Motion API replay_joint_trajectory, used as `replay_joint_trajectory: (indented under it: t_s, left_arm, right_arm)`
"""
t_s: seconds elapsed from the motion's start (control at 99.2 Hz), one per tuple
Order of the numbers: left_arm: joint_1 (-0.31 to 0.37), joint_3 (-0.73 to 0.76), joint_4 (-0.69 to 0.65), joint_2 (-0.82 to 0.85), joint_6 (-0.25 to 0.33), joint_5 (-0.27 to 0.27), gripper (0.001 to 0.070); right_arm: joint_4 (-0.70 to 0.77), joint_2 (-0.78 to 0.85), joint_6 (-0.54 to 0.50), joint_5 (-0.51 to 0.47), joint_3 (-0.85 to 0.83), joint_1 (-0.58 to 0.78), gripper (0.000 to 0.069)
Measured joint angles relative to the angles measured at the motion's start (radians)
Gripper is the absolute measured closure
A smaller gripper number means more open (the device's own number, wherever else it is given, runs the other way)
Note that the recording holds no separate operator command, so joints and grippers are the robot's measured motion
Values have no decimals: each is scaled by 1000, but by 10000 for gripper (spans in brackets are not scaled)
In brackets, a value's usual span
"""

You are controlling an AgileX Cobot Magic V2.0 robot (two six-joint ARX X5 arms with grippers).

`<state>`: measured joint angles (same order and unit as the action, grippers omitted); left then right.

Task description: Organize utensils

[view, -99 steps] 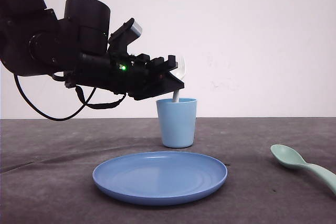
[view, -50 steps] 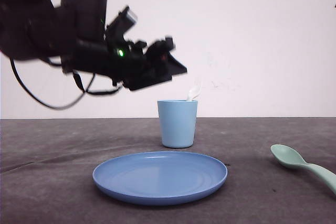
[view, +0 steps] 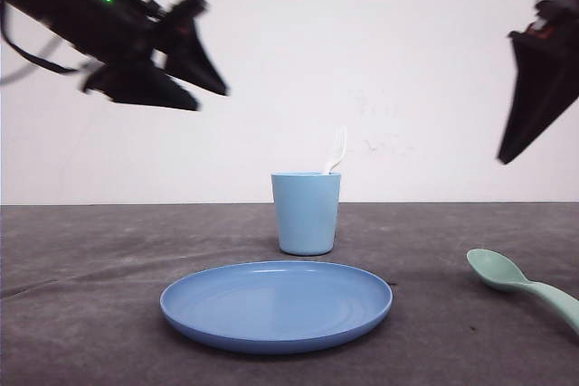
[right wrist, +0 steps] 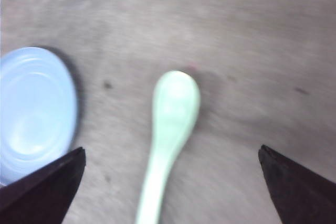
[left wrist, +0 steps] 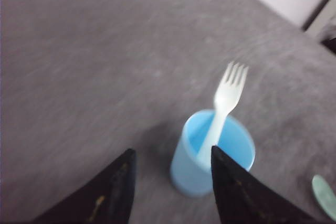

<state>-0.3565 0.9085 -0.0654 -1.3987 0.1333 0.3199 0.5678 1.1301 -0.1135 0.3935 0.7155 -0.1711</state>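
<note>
1. Jaws first: the right gripper (right wrist: 168, 223) has its fingers spread wide with nothing between them, and the left gripper (left wrist: 170, 203) is parted and empty too, raised high at the table's left.

2. Spoon (right wrist: 169, 135) — mint green — lies flat on the grey table (view: 90, 314) squarely between the right fingers in the right wrist view. Its long axis runs toward that camera, oval bowl at the far end and handle trailing back toward the jaws.

3. Judged from the front view, the right arm is far the nearer to it; the spoon sits at the table's right edge, below and somewhat forward of that gripper, so a descent with the fingers straddling the handle across its width looks like what the pickup needs.

4. Fork (left wrist: 223, 111), white, already stands tines-up in the light blue cup (view: 307, 214), leaning on the rim, behind the blue plate (view: 276, 305).

5. No brand, label or writing is readable anywhere — both wrist views are blurred.
</note>
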Motion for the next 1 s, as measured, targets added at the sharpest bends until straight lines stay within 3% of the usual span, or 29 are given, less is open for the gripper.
replay_joint_trajectory:
  t_s: [0.161, 0.353, 0.696, 0.766, 0.998]
  left_arm:
    - [68, 0, 213, 116, -19, 0, 442]
    - [134, 0, 420, 233, -85, -13, 442]
    - [197, 0, 670, 422, -122, -192, 442]
    - [203, 0, 704, 459, -127, -215, 442]
    - [204, 0, 788, 554, -141, -218, 442]
  right_arm:
    - [-73, 85, -15, 3, 0, -39, 25]
    - [-149, 189, -23, 6, 0, -72, 25]
    - [-245, 320, -26, 45, 0, -95, 33]
    - [-261, 334, -25, 52, 0, -105, 99]
    - [-279, 353, -26, 48, 0, -130, 445]
